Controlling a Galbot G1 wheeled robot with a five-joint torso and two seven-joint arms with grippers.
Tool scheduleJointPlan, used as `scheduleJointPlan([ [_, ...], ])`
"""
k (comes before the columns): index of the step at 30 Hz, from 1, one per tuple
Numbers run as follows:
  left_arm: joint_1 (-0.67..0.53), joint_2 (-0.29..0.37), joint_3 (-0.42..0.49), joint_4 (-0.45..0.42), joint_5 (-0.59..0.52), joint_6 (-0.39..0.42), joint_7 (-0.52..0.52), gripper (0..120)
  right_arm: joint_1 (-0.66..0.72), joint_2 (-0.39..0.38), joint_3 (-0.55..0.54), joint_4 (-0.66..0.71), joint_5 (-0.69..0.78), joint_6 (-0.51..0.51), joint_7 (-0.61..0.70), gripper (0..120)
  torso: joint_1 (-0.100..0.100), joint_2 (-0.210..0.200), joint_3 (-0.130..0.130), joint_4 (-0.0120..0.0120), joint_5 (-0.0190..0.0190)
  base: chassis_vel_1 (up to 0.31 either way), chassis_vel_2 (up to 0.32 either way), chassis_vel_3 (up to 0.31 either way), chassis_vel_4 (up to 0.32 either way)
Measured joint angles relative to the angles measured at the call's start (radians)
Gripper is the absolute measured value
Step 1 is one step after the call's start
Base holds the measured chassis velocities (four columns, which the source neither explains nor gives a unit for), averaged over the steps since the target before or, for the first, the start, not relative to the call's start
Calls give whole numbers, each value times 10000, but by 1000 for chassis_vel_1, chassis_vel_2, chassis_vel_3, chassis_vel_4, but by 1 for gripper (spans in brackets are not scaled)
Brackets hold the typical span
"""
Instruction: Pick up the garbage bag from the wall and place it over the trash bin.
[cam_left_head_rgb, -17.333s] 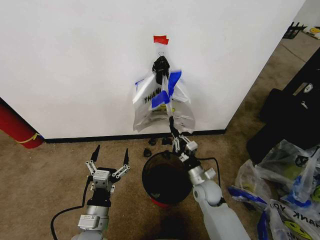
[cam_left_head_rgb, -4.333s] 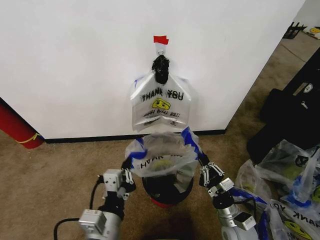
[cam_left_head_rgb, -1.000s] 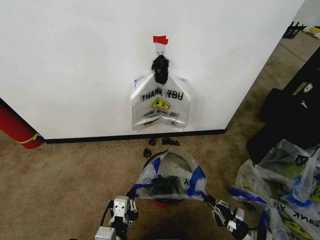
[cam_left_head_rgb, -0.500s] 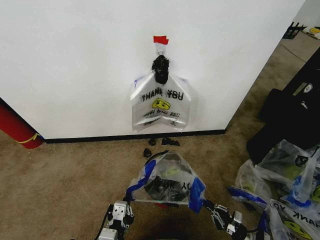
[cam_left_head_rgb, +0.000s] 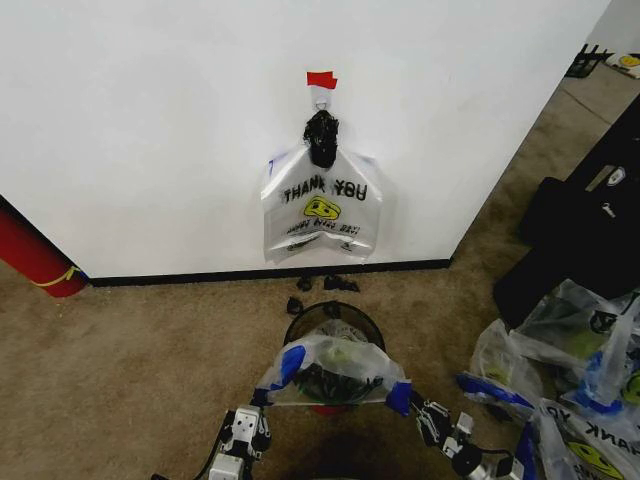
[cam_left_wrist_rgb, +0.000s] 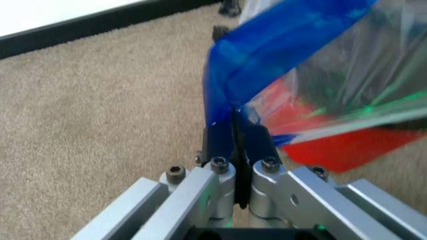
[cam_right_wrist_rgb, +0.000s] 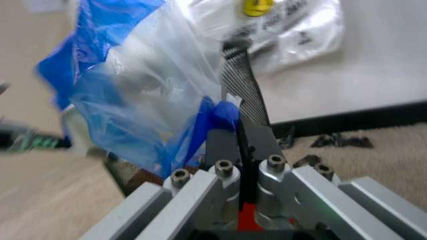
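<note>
The garbage bag (cam_left_head_rgb: 333, 368), translucent with blue handles, is stretched between my two grippers over the near half of the trash bin (cam_left_head_rgb: 322, 313), a round black bin with a red base. My left gripper (cam_left_head_rgb: 262, 398) is shut on one blue handle (cam_left_wrist_rgb: 280, 45). My right gripper (cam_left_head_rgb: 411, 403) is shut on the other blue handle (cam_right_wrist_rgb: 212, 119). In the wrist views the left gripper (cam_left_wrist_rgb: 233, 115) and right gripper (cam_right_wrist_rgb: 235, 60) both pinch blue plastic. A second "THANK YOU" bag (cam_left_head_rgb: 321, 211) hangs on the wall (cam_left_head_rgb: 150, 120) under a black knotted bundle (cam_left_head_rgb: 321, 138).
A red tape strip (cam_left_head_rgb: 321, 79) marks the hook. Small black scraps (cam_left_head_rgb: 322, 285) lie by the baseboard. A large red cylinder (cam_left_head_rgb: 35, 257) stands far left. A heap of plastic bags (cam_left_head_rgb: 570, 380) and dark cases (cam_left_head_rgb: 580, 220) crowd the right side.
Both grippers have sunk lower and the bag has come down with them, flattening over the bin's near rim. The bag on the wall has not moved.
</note>
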Motion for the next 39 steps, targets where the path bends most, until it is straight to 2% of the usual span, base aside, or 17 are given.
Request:
scheduleJointPlan([
  [1, 5, 100, -29, 11, 0, 22, 3, 0, 1, 88, -88, -48, 26, -9, 136, 0, 0, 0, 0, 2, 12, 0, 0, 0, 0],
  [3, 12, 134, -35, 11, 1, 26, 3, 0, 6, 126, -123, -73, 33, -11, 192, 0, 0, 0, 0, 2, 8, 0, 0, 0, 0],
  [4, 44, 205, -46, 9, 5, 40, 3, 0, 8, 178, -161, -107, 35, -12, 264, 0, 0, 0, 0, 2, -8, 0, 0, 0, 0],
  [7, 143, 341, -80, -139, 12, 55, -5, 0, -30, 251, -215, -82, -2, -11, 427, 0, 0, 0, 0, 2, 4, 0, 0, 0, 0],
  [10, 205, 386, -82, -300, 7, 56, -48, 0, -83, 240, -211, 61, -7, -7, 517, 0, 0, 0, 0, 1, -4, 0, 0, 0, 0],
  [14, 403, 473, -64, -877, -6, 78, -133, 0, -340, 70, -44, 694, -3, -64, 538, 0, 0, 0, 0, 2, -1, 0, 0, 0, 0],
  [17, 656, 608, -28, -1406, 22, 152, -183, 0, -574, -145, 237, 1174, 38, -258, 79, 0, 0, 0, 0, 3, 0, 0, 0, 0, 0],
  [21, 811, 725, -30, -1682, 109, 239, -225, 3, -709, -282, 498, 1446, 57, -448, -500, 3, 0, 0, 0, 2, 0, 0, 0, 0, 0],
  [23, 1003, 893, -77, -1973, 281, 427, -237, 16, -823, -424, 828, 1765, 66, -739, -1288, 10, 0, 0, 0, 2, -1, 0, 0, 0, 0],
  [25, 1041, 924, -95, -2030, 325, 487, -232, 18, -843, -443, 900, 1824, 65, -814, -1429, 11, 0, 0, 0, 2, 0, 0, 0, 0, 0],
  [29, 1295, 1059, -159, -2412, 562, 1044, -71, 36, -861, -493, 1397, 1943, -55, -1228, -2373, 28, 0, 0, 0, 3, 1, 0, 0, 0, 0],
  [39, 1658, 1159, -221, -2863, 1002, 1330, 79, 69, -882, -642, 2064, 2122, -614, -1471, -2511, 62, 0, 0, 0, 2, 2, 0, 0, 0, 0],
])
